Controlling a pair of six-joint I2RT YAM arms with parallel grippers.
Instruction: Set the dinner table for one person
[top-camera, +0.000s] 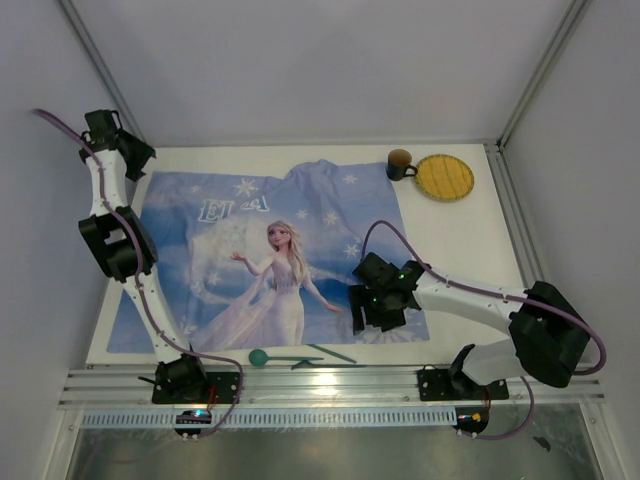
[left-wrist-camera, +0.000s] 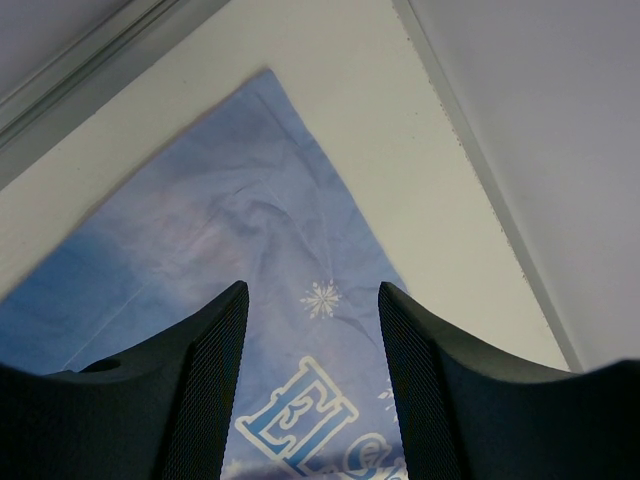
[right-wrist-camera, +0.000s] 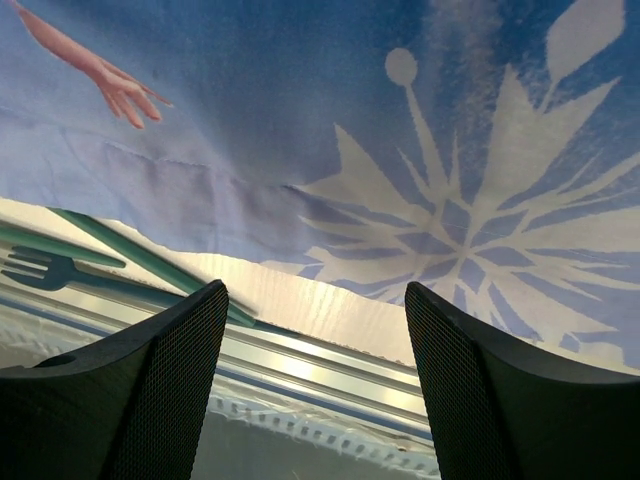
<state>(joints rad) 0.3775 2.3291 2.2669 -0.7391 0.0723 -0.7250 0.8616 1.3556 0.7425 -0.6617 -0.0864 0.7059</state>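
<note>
With left gripper (left-wrist-camera: 312, 292) and right gripper (right-wrist-camera: 316, 292) both spread and empty, the cloth (top-camera: 250, 215) just below the right jaws could be snagged and bunched on the dinner table (top-camera: 470, 245) beneath if they are lowered.

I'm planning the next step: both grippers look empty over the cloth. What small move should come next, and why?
Probably lift the right gripper toward the yellow plate at the far right corner: the Elsa cloth lies spread, this gripper is open and empty, and the plate sits off the cloth.
</note>
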